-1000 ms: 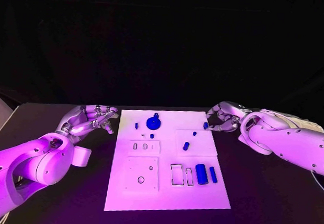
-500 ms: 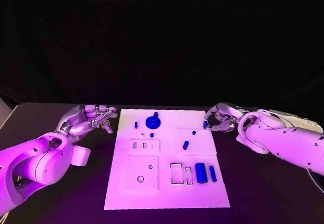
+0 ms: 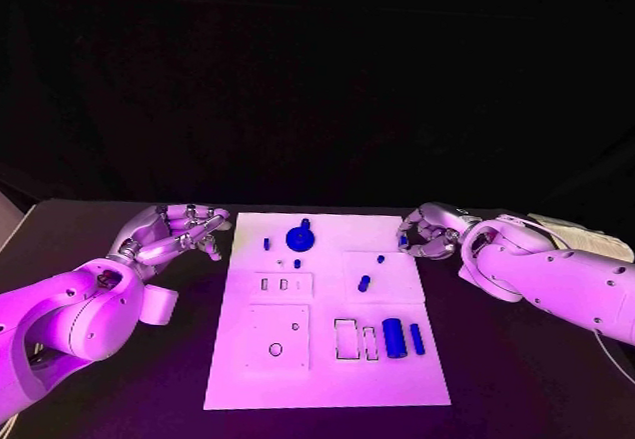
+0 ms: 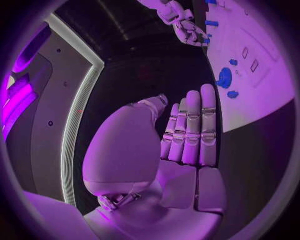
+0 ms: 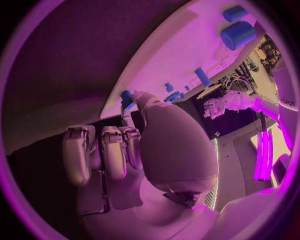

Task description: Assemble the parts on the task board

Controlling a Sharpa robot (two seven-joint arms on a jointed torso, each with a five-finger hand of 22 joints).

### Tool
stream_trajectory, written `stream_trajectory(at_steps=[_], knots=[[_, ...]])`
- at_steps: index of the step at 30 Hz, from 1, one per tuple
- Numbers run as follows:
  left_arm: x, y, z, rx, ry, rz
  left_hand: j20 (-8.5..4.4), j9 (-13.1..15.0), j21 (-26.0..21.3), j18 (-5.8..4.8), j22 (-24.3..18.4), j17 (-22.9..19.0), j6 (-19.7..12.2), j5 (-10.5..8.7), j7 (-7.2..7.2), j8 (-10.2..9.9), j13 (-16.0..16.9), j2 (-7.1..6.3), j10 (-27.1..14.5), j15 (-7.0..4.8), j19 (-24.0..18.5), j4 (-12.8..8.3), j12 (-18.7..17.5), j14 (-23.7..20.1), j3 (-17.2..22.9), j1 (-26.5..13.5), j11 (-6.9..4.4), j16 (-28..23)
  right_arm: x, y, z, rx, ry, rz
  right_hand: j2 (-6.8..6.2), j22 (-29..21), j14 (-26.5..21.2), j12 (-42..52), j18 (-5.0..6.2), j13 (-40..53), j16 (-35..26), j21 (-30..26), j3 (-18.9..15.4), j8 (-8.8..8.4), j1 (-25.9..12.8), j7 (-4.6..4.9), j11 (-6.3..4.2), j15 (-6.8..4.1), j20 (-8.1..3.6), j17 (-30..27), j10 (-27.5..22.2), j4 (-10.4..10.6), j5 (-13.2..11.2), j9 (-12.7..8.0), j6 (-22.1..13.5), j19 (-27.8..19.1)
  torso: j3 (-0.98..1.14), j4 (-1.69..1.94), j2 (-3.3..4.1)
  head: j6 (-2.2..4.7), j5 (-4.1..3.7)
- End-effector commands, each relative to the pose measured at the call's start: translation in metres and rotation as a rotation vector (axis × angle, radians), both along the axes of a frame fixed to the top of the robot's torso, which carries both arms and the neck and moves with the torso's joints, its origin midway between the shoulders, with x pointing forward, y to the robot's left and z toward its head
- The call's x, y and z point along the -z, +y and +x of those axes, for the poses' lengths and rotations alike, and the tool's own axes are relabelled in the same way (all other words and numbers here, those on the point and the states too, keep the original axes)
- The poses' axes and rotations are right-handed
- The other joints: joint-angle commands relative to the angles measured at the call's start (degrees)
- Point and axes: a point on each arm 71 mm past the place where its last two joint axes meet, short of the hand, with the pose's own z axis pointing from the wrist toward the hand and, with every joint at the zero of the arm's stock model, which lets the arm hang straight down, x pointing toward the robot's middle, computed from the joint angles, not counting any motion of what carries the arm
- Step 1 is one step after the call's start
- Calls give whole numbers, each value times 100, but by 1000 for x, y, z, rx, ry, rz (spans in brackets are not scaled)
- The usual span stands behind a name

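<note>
At the task board's (image 3: 323, 380) far right edge, the right hand (image 3: 430, 232) pinches a small blue peg (image 3: 401, 243), seemingly light, rigid and slippery, best held mid-length, while the left hand (image 3: 172, 233) hovers spread, holding nothing.

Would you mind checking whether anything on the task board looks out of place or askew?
Nothing looks damaged or spilled. The task board lies flat; loose blue parts rest on it. The right hand pinches a small blue part at the board's far right edge.
</note>
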Motion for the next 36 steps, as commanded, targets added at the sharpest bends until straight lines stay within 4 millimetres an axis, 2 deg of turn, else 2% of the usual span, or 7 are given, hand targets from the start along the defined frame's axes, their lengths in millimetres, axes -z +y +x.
stream_trajectory(at_steps=[1, 14, 19, 20, 21, 22, 36], knots=[[-1, -2, -1, 20, -9, -5, 2, 6, 20, 22, 6, 1, -30, -11, -5, -25, 4, -38, -45, 5, -26, 7, -17, -26, 38, 33, -2, 9, 5, 1, -1, -8, 35, -14, 40, 1077, 590, 27, -52, 1510, 23, 34, 29, 36, -4, 6, -39, -44, -38, 1507, 605, -14, 18, 6, 48, 417, -3, 0, 1, -15, 1], [-1, -2, -1, 19, -7, -4, 2, 6, 20, 22, 6, 1, -30, -11, -5, -25, 4, -38, -45, 5, -26, 7, -17, -26, 38, 33, -2, 9, 3, 0, 0, 4, -1, -12, 82, 1104, 590, 27, -59, 1510, 23, 57, 122, 69, -4, -19, -65, -69, -66, 1507, 605, 12, 33, 13, 115, 428, 3, -6, -7, -28, 13], [-1, -2, -1, 19, -7, -4, 2, 6, 20, 22, 6, 1, -30, -11, -5, -25, 4, -38, -45, 5, -26, 7, -17, -26, 38, 33, -2, 9, 1, 2, -1, 9, -31, -3, 195, 1123, 590, 27, -64, 1510, 23, 71, 312, 118, 60, -48, -95, -92, -92, 1507, 605, -16, 47, 29, 193, 437, 0, -5, -5, -24, 17], [-1, -2, 0, 19, -7, -3, 2, 6, 20, 22, 6, 1, -30, -11, -5, -25, 4, -38, -45, 5, -26, 7, -17, -26, 38, 33, -2, 9, 0, 2, -1, 9, -38, -1, 234, 1130, 590, 27, -66, 1510, 23, 76, 385, 138, 83, -58, -104, -99, -99, 1507, 605, -40, 5, 37, 216, 440, -1, -4, -5, -26, 18], [-1, -2, 0, 19, -7, -3, 2, 6, 20, 22, 6, 1, -30, -11, -5, -25, 4, -38, -45, 5, -26, 7, -17, -26, 38, 33, -2, 9, 0, 3, -1, 8, -45, 1, 287, 1134, 590, 27, -66, 1510, 23, 79, 554, 156, 117, -66, -112, -109, -113, 1507, 605, -74, -307, 45, 225, 441, 0, -3, -6, -28, 20], [-1, -2, 0, 18, -6, -3, 2, 6, 20, 22, 6, 1, -30, -11, -5, -25, 4, -38, -45, 5, -26, 7, -17, -26, 38, 33, -2, 9, -1, 3, -1, 7, -51, 3, 294, 1136, 590, 27, -67, 1510, 23, 79, 634, 169, 112, -66, -116, -111, -114, 1507, 605, -89, -341, 51, 233, 442, 0, -3, -7, -26, 21], [0, -1, 0, 17, -6, -3, 2, 6, 20, 22, 6, 1, -30, -11, -5, -25, 4, -38, -45, 5, -26, 7, -17, -26, 38, 33, -2, 9, -9, 21, -6, -14, -105, 18, 390, 1158, 590, 27, -72, 1510, 23, 95, 921, 275, 62, -96, -142, -118, -121, 1507, 605, -183, -450, 111, 295, 450, -16, -6, -15, -15, 53]])
